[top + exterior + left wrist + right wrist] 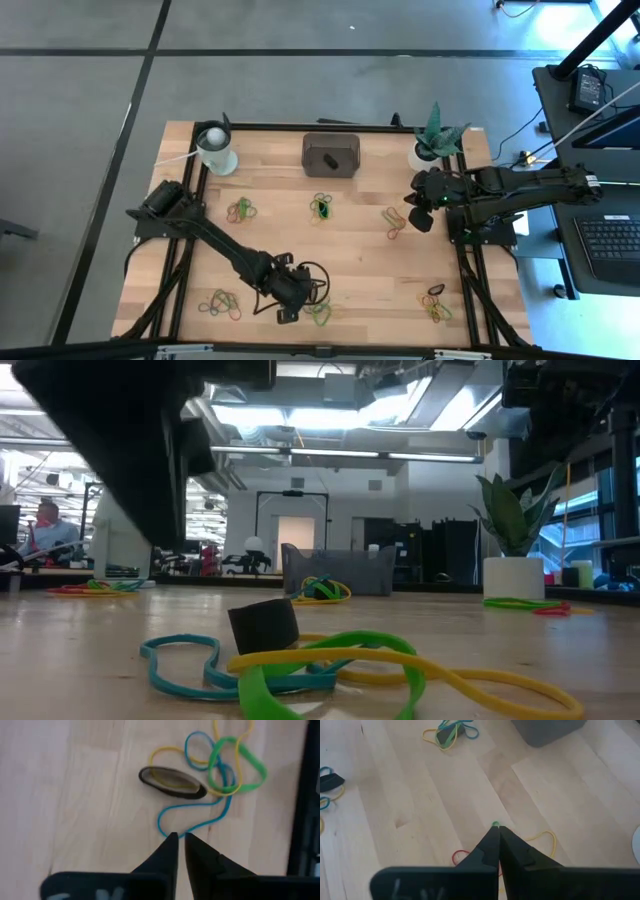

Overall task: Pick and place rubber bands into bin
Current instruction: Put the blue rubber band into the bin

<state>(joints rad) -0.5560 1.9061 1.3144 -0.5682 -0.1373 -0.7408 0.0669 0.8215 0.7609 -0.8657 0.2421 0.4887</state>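
Tangled rubber bands (330,665) before bin (338,570)

you have a table (370,250) of pale wood planks, smooth and matt with visible grain. the rubber bands (225,765) look like smooth, slightly glossy elastic. the bin (340,570) reads as translucent dark plastic. the left gripper (179,839) fingers look like matt black plastic.

Grey floor (300,80), bright ceiling lights (330,415)

Even, bright overhead light falls on the pale wooden desk (360,250) with faint shadows. Ceiling light strips (330,415) glare at 12 o'clock in the low view, the near dark arm (120,440) blurred.
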